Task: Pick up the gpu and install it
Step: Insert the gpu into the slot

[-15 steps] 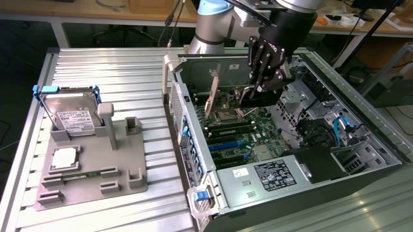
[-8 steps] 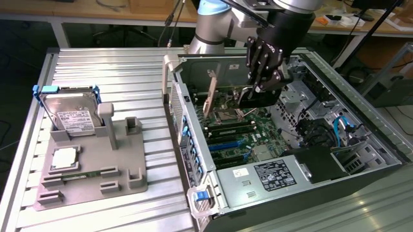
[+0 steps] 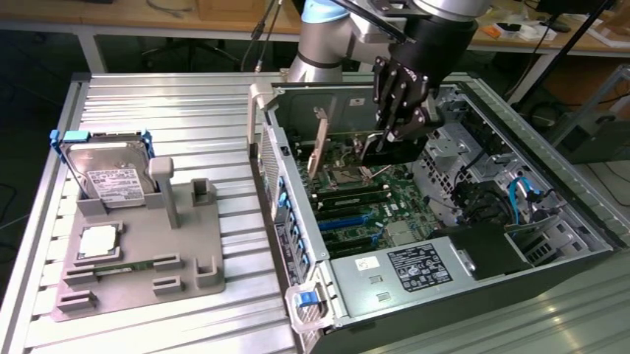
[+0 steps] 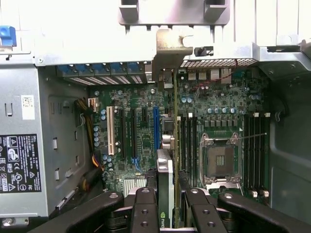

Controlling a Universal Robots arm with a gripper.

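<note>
Tool (image 4: 166,204) clamped on gpu (image 4: 165,179) (edge-on), inside open computer case (image 3: 551,221), above motherboard (image 4: 141,131)

**My bench and its load**

I work over a ribbed metal table (image 3: 158,103) of long silver slats. Two things sit directly on it. At nine o'clock in the exterior view is a grey fixture tray (image 3: 147,251), lying flat, its posts and slots carrying a hard drive (image 3: 106,173) in a blue frame, standing upright. From the centre out to three o'clock lies the open computer case (image 3: 433,221), on its side, its edge just beside the tray.
</note>
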